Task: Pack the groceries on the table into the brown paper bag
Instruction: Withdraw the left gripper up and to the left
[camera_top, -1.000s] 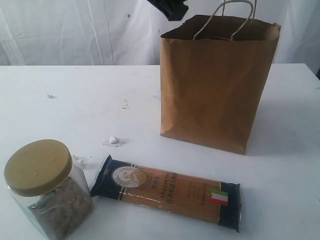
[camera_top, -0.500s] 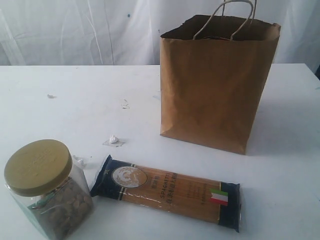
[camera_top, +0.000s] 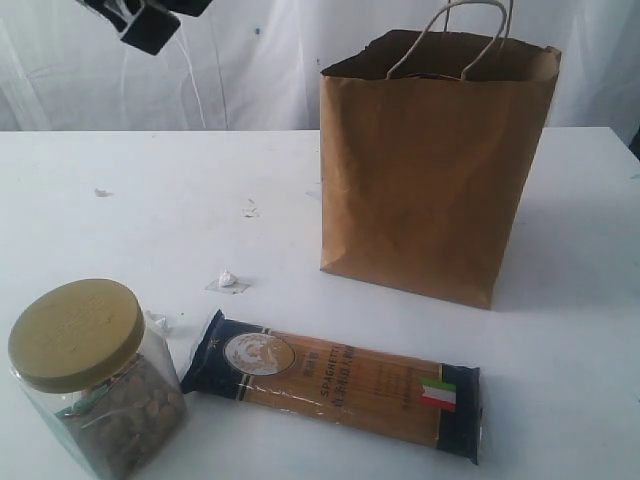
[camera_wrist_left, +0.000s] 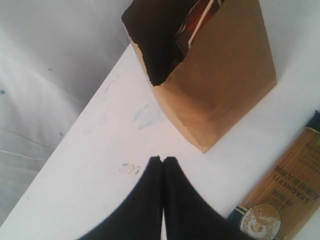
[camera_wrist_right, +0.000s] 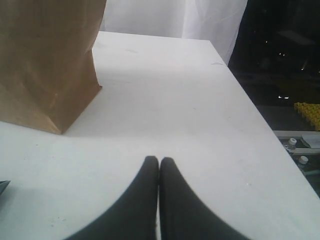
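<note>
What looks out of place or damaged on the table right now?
Small crumpled white scraps lie on the table between the jar and the paper bag; they look like litter, not groceries. Nothing is spilled or broken.

The brown paper bag (camera_top: 435, 170) stands open-topped under its arching cord handles (camera_top: 492, 40), and the clear jar (camera_top: 95, 385) and spaghetti pack (camera_top: 335, 385) crowd the near edge, leaving the table (camera_top: 150, 220) bare behind them.
</note>
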